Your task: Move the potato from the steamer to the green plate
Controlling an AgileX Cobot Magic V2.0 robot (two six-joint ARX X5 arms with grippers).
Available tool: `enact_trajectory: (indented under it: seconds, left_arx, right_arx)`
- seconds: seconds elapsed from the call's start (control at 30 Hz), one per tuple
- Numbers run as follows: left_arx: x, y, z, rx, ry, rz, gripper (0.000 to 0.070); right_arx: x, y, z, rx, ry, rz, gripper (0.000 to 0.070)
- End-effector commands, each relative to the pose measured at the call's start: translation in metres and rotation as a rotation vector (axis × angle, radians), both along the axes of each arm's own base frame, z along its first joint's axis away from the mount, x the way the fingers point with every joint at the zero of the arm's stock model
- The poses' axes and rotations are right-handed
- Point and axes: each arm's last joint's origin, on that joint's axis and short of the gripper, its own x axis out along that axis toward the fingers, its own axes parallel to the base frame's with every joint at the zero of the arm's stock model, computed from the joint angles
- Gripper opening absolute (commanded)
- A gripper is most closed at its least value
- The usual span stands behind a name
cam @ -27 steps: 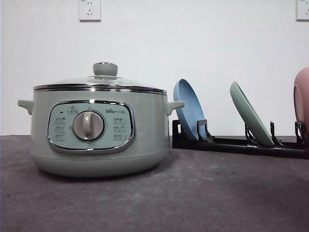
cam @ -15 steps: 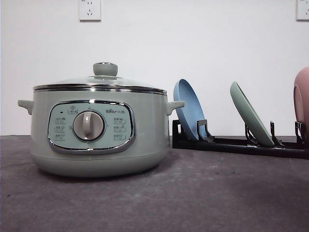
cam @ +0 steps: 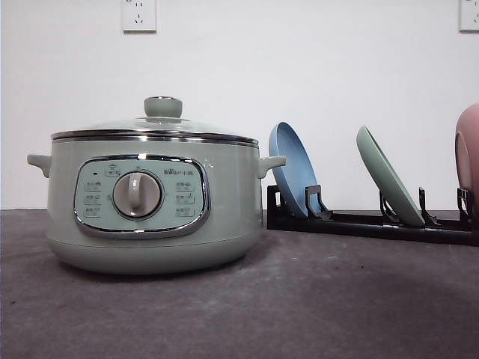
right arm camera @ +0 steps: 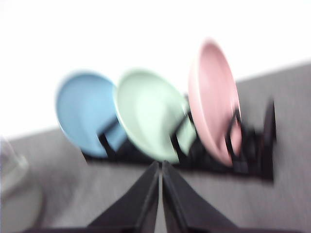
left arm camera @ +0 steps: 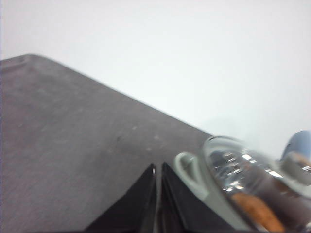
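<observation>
The pale green steamer point(cam: 150, 202) stands on the left of the grey table with its glass lid point(cam: 157, 127) on. In the left wrist view an orange-brown potato point(left arm camera: 257, 211) shows through the lid, inside the steamer point(left arm camera: 194, 179). My left gripper point(left arm camera: 158, 167) is shut and empty, held back short of the steamer. The green plate point(cam: 385, 176) leans on edge in a black rack. My right gripper point(right arm camera: 159, 165) is shut and empty, pointed at the green plate point(right arm camera: 146, 111) from a short distance.
The black rack point(cam: 359, 224) at the back right also holds a blue plate point(cam: 292, 168) and a pink dish point(cam: 469, 149). Bare grey tabletop point(cam: 299, 307) lies in front of the steamer and rack. A white wall stands behind.
</observation>
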Motion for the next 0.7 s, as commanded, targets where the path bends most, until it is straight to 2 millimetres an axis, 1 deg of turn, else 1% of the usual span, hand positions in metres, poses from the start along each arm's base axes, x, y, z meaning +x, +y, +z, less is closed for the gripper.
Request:
enact_trajectory:
  seconds: [0.0,0.13,0.3,0.43,0.67]
  left_arx:
    - [-0.003,0.000,0.014,-0.009,-0.021,-0.004,0.0010]
    - [-0.009,-0.001,0.042,0.015,-0.019,-0.016,0.0010]
    - [-0.011,-0.003,0.077,0.080,-0.011,-0.077,0.0010]
    - [-0.010,-0.005,0.100,0.133,0.041,-0.138,0.0010]
    - [-0.004,-0.007,0.128,0.235,0.186,-0.276,0.0010]
  right_arx:
    - [-0.005,0.000,0.014,0.012,-0.049,0.000,0.0000]
    - [-0.014,0.000,0.043,0.006,-0.106,0.000,0.0000]
    - [-0.021,0.001,0.075,-0.014,-0.106,0.002,0.0000]
    - [-0.021,0.002,0.098,-0.061,-0.046,0.031,0.0000]
    - [-0.011,0.004,0.130,-0.158,0.116,0.125,0.0000]
